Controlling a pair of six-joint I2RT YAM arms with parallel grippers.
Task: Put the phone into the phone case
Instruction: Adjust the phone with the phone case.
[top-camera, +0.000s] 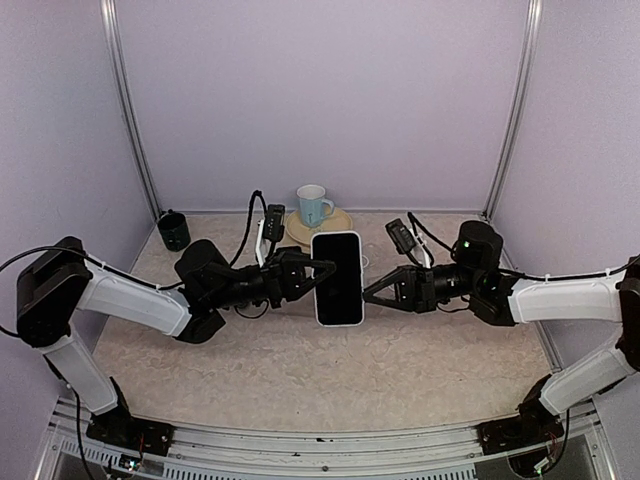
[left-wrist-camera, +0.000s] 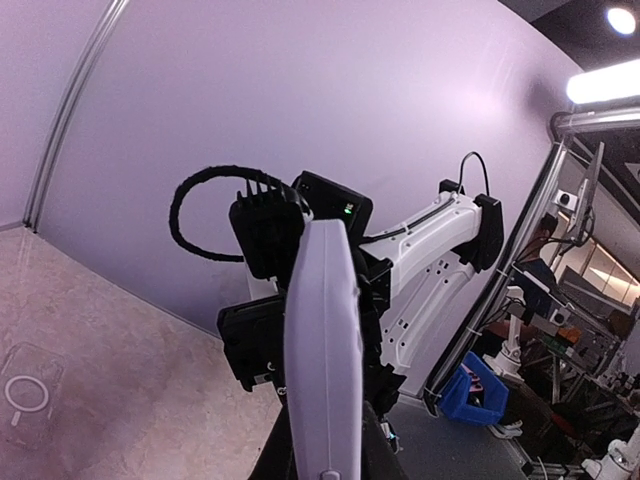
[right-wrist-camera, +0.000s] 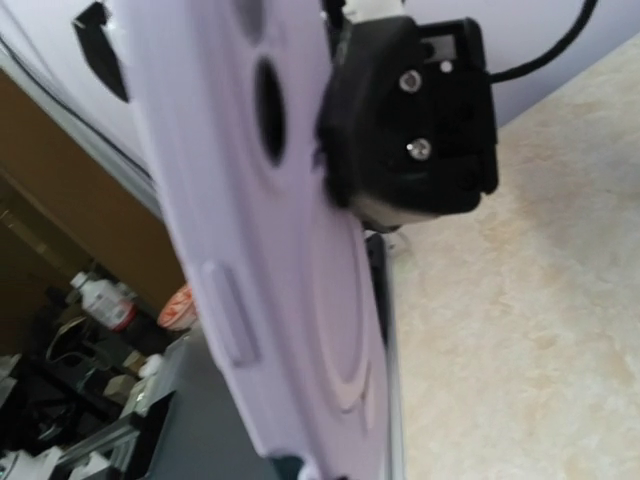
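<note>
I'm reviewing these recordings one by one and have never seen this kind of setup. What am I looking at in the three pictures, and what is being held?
Two robot arms sit at the near edge of a table, each ending in a two-finger gripper. The overhead picture comes from a fixed camera above and behind them. The other two come from cameras on the wrists, so they look skewed and very close.

Between the arms is a phone, held upright with its screen facing the fixed camera. The left gripper is shut on its left edge and the right gripper has closed at its right edge. The left wrist view shows the phone edge-on; the right wrist view shows its lilac back.

At the back stand a light blue mug on a wooden coaster and a dark cup. A clear phone case lies on the table.
</note>
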